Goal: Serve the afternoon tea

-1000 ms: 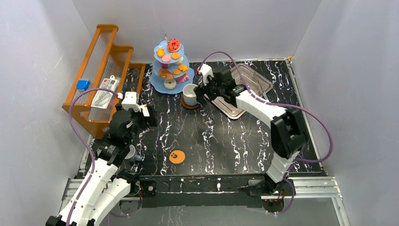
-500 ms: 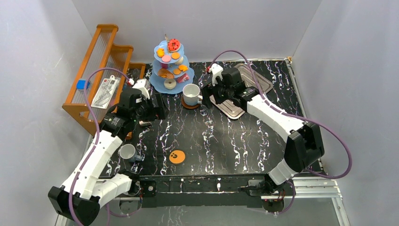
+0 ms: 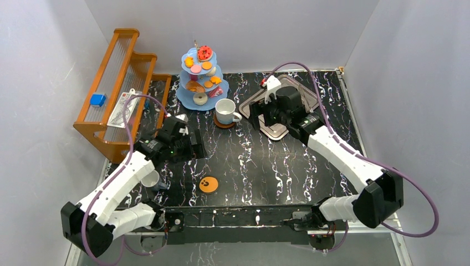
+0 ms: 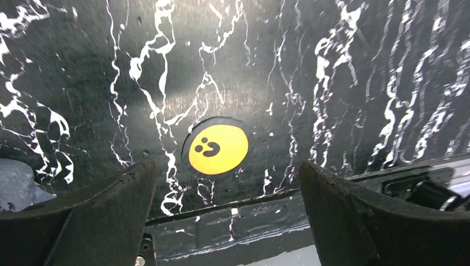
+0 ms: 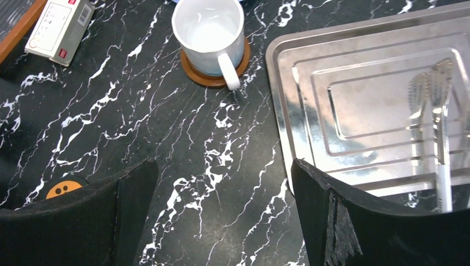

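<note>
The light-blue three-tier stand [image 3: 200, 98] with small colourful pastries stands at the back centre. Just in front of it is the white mug [image 3: 224, 111] [image 5: 208, 33] on its brown saucer [image 3: 224, 124] [image 5: 202, 77]. The orange paw-print coaster [image 3: 208, 184] [image 4: 218, 148] [image 5: 64, 189] lies bare near the front edge. A small grey cup [image 3: 149, 179] [image 4: 16, 185] stands to its left. My left gripper [image 3: 195, 145] [image 4: 226, 166] hangs open behind the coaster, holding nothing. Right of the mug and apart from it, my right gripper [image 3: 256, 116] [image 5: 224, 166] is open and empty.
A square silver tray [image 3: 304, 88] [image 5: 299, 66] with a metal fork [image 5: 438, 127] lies at the back right, partly under my right arm. An orange wooden rack [image 3: 119, 83] runs along the left edge, with a blue block [image 3: 97, 100] and a white card [image 3: 123, 108] [image 5: 58, 22] on it.
My left arm has swung from beside the rack towards the table's middle, behind the coaster. My right gripper has drawn back from the mug to the right, over the tray's edge.
</note>
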Controlling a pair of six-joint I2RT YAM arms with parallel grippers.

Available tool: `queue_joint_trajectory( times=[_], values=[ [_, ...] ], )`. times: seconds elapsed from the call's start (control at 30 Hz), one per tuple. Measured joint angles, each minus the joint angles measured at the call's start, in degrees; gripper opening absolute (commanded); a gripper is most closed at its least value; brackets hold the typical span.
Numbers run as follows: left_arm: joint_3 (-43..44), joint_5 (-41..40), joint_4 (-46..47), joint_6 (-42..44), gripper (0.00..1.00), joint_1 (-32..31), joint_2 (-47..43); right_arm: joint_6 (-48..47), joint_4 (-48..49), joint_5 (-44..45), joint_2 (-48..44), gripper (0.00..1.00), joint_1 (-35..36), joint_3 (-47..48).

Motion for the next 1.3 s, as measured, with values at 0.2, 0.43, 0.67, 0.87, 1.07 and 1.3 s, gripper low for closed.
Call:
queue_joint_trajectory(
  times=[0.2,0.43,0.67,0.87,1.07,1.3],
  values=[
    [-2.1,-5.5,-0.4,-4.6,0.95,-8.5,4.0,-0.3,3.2,4.4,-5.4,0.99,0.0,-4.0],
    [-7.0,-9.0,1.5,-9.4,0.92,-14.9,6.7,-0.6,4.6,6.5,-6.7,0.99,0.0,-5.6],
    [-10.2,-9.7,5.1,-12.9,0.93,-21.7,13.3,-1.0,5.2,6.5,-6.9,0.99,0.0,-7.2],
    [-10.2,-9.6,7.0,-13.5,0.93,-23.7,16.5,-1.0,5.2,7.0,-6.9,0.99,0.0,-7.3],
    [-11.3,-9.6,7.7,-14.0,0.93,-24.2,17.4,-1.0,5.2,7.6,-6.8,0.99,0.0,-7.3],
    [-11.7,-9.6,8.0,-14.0,0.94,-25.2,18.9,-1.2,5.2,8.0,-6.8,0.99,0.0,-7.3]
  ],
)
